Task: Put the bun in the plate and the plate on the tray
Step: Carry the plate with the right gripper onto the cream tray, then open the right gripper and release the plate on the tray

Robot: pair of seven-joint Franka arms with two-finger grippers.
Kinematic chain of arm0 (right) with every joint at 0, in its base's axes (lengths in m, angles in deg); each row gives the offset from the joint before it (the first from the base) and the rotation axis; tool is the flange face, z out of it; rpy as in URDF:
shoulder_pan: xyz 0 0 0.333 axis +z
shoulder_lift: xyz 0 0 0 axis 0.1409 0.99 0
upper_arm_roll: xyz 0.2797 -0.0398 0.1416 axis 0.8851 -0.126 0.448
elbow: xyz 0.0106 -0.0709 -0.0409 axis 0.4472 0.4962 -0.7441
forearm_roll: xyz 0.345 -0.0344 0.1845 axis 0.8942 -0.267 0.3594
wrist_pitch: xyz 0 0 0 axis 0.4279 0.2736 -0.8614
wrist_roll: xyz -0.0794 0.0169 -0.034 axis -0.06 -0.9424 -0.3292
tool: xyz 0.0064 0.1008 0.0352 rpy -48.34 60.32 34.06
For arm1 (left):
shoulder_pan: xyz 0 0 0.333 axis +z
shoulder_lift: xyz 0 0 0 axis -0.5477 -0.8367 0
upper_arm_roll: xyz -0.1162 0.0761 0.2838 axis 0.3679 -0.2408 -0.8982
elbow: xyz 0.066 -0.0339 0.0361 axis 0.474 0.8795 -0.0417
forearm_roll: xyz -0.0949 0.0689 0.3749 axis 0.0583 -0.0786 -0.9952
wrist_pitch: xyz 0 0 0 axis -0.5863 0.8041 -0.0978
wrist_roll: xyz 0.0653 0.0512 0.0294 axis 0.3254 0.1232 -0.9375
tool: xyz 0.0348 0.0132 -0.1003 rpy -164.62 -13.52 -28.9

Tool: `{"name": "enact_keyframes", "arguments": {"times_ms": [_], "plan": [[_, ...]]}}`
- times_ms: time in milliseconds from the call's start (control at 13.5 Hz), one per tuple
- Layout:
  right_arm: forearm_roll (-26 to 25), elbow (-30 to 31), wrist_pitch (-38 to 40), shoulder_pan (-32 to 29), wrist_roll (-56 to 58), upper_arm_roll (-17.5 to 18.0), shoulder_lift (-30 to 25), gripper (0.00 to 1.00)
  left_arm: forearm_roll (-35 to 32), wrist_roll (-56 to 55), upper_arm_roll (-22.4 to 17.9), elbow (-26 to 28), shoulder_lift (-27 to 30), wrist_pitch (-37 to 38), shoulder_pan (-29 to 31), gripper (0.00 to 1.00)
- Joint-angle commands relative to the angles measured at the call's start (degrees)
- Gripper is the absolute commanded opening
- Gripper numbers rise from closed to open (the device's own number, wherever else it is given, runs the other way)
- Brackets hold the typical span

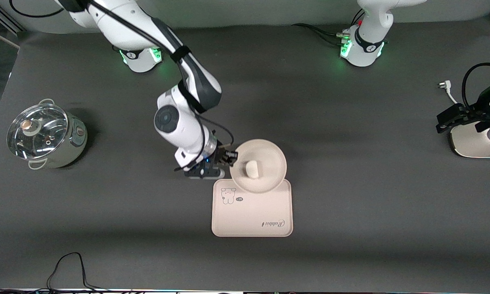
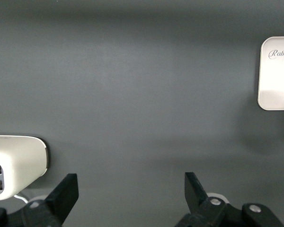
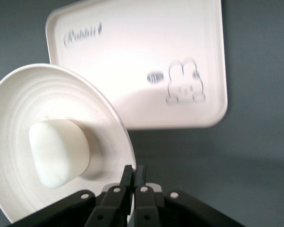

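Overhead, rounded bun [image 1: 251,169] in ridged plate [image 1: 271,157]

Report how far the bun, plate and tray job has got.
Done: the bun lies in the plate. In hand: the right gripper pinches the plate's rim, and the plate overlaps the tray at its edge farther from the camera. Left: set the plate fully on the tray. The left gripper waits open.

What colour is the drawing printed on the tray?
The bear drawing on the cream-pink tray is a thin dark outline without fill, clearest in the right wrist view.
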Motion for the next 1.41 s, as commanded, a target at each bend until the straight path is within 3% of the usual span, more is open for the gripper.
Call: {"name": "enact_keyframes", "arguments": {"times_ms": [0,371,594,1114,1188,1262,1336], "plan": [[1.6,-15.5,5.8,-2.1,1.5,0.1,9.2,0.00,0.1,0.8,0.1,0.2,0.2,-0.4,0.4,1.00],[1.6,-25.7,4.8,-3.8,1.5,0.1,19.4,0.00,0.0,0.7,0.2,0.1,0.2,-0.3,0.3,1.00],[1.6,-25.8,-0.6,-4.1,1.4,0.2,22.9,0.00,0.0,0.5,0.2,0.1,0.2,0.1,0.3,1.00],[1.4,-25.2,-3.2,-4.0,1.5,0.2,25.4,0.00,0.0,0.7,0.2,0.0,0.2,0.3,0.3,1.00],[1.4,-25.2,-3.2,-4.0,1.3,0.2,25.4,0.11,0.0,0.8,0.2,0.0,0.2,0.4,0.3,1.00],[1.5,-25.3,-3.3,-4.0,0.9,0.2,25.4,0.60,0.0,0.8,0.2,0.0,0.2,0.4,0.3,1.00],[1.5,-25.3,-3.2,-4.1,0.6,0.2,25.1,0.98,0.0,0.8,0.2,0.0,0.3,0.4,0.3,1.00]]}}
